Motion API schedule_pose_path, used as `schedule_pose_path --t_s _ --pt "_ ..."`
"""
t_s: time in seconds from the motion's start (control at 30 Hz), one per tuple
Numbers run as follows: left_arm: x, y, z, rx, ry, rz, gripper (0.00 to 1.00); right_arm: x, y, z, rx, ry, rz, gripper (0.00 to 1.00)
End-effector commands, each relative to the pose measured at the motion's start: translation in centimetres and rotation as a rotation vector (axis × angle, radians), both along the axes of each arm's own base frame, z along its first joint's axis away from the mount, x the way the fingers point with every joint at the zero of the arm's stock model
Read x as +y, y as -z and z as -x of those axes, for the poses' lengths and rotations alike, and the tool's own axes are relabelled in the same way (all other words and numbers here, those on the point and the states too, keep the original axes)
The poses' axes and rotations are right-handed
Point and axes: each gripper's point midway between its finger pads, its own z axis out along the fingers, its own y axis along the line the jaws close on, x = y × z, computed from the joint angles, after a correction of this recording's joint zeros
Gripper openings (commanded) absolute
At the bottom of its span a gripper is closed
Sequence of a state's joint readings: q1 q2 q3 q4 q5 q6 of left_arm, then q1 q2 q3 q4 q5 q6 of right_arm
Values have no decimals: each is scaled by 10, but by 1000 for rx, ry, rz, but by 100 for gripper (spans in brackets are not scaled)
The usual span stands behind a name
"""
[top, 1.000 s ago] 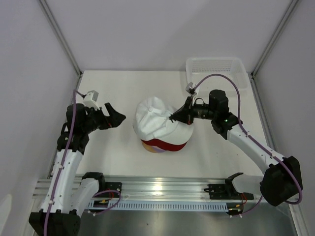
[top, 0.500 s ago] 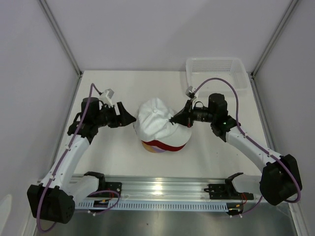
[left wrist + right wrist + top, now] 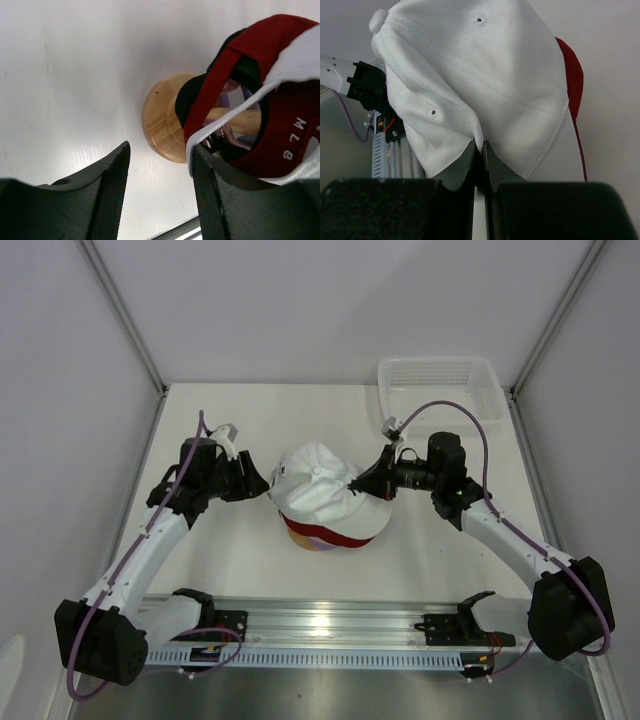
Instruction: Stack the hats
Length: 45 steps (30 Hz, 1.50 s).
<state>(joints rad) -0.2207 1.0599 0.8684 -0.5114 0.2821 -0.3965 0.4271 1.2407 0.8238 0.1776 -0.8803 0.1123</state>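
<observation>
Fabric at the crown of the white hat [image 3: 470, 75] is pinched by the right gripper [image 3: 481, 146]: its fingers [image 3: 457, 172] are pressed together with only a thin fold of white cloth between them. The left gripper [image 3: 160, 150] is seen with its fingers [image 3: 112, 195] parted. Bare table [image 3: 75, 75] and part of the round wooden stand [image 3: 160, 120] can be seen through the gap. The finger on the right of the left wrist view is touched on its inner face by the white hat's rear rim; nothing is clamped between the two.

The white hat is plain twill with eyelets, stitched seams and a button on top, and it is draped uppermost over the pile. Beneath it a red hat [image 3: 280, 135] with white letters on its back is shown, and a dark hat [image 3: 186, 97] is nested inside that; whether it is black or dark green cannot be told. Paler purple and pink cloth can be made out deeper in. The pile is carried on the wooden stand at the middle of the table.

From above, the stack is flanked by the two grippers — the left one at its left edge, the right one on the crown's right side. A white mesh basket [image 3: 440, 375] is set at the far right corner, well apart from the stack.
</observation>
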Motion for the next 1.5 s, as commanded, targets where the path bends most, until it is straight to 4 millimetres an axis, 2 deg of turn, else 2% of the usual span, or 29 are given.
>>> schedule_pose_path --t_s 0.0,0.07,0.13,0.2,0.23,0.27,0.33,0.4,0.43,0.47,0.5,0.53,0.6,0.63,0.7,0.77,0.8,0.83,0.97,1.03,1.1,1.23,1.37,1.47 --pt "29 -14 -12 -55 -136 -116 54 -7 -2 3 -14 21 -2 10" --pt "28 -15 -13 -56 -130 -114 54 -8 1 8 -8 18 -1 17" --pt "18 -16 -12 -60 -96 -85 55 -10 6 9 2 29 7 21" --pt "5 -20 -12 -76 -60 -68 56 -13 14 8 24 51 20 34" --pt "3 -15 -11 -64 -49 -76 57 -14 15 6 33 65 21 41" --pt "-1 -20 -14 -71 -40 -80 57 -16 16 4 56 87 16 56" --pt "-8 -23 -13 -70 -17 -86 58 -22 15 1 82 121 1 67" --pt "-10 -19 -14 -62 -13 -91 58 -28 5 -1 120 169 -30 75" --pt "-11 -17 -13 -56 -12 -94 58 -39 0 -9 134 217 -47 77" --pt "-11 -15 -12 -50 -13 -99 58 -47 -5 -14 150 268 -61 84" --pt "-10 -13 -13 -48 -17 -104 58 -53 -11 -15 195 304 -91 86" --pt "-10 -11 -12 -44 -16 -107 58 -69 -23 -18 188 356 -123 88" --pt "-8 -10 -11 -45 -22 -113 58 -85 -25 -20 261 452 -155 97" --pt "-9 -9 -11 -46 -22 -110 58 -92 -33 -19 254 489 -177 99" --pt "-10 -5 -9 -39 -22 -110 58 -102 -25 -21 307 557 -204 100" --pt "-11 1 -7 -28 -27 -109 58 -98 -23 -17 408 561 -280 100" --pt "-9 3 -7 -29 -37 -118 58 -96 -5 -13 485 568 -297 100" --pt "-9 4 -7 -26 -47 -116 58 -93 -8 -13 542 564 -374 99" --pt "-5 20 -2 -10 -78 -116 58 -83 35 -8 662 576 -411 98" --pt "-4 27 0 2 -86 -118 57 -77 47 -3 676 562 -398 98" --pt "-2 32 2 11 -91 -122 57 -71 52 -1 684 547 -387 97" --pt "-3 31 3 1 -96 -108 57 -64 59 2 692 517 -390 87" --pt "-4 31 4 3 -92 -109 57 -61 57 2 693 494 -418 76" --pt "-3 32 5 3 -93 -110 57 -59 56 1 693 490 -416 73"
